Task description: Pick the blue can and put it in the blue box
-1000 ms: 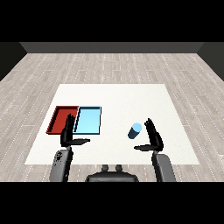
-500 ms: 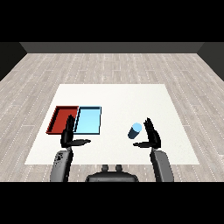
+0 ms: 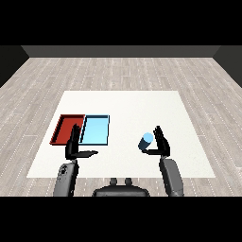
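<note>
Head view: two hands raised over the near half of the white table, the blue can beside the right one.

Nearest, both grey forearms rise from the table's near edge; the left hand point(image 3: 74, 147) stands toward the near-left corner with fingers straight up and thumb stretched sideways, holding nothing, its fingertips overlapping the near edges of the trays; the right hand point(image 3: 161, 144) stands right of the middle, fingers straight and spread apart, palm turned to the blue can point(image 3: 146, 141); the can sits just beside that palm, whether touching it I cannot tell; farther back on the left half of the table point(image 3: 127, 104), the light blue tray point(image 3: 95, 129) lies against the red tray point(image 3: 64, 128), red nearer the left edge, the can well apart from both.
</note>
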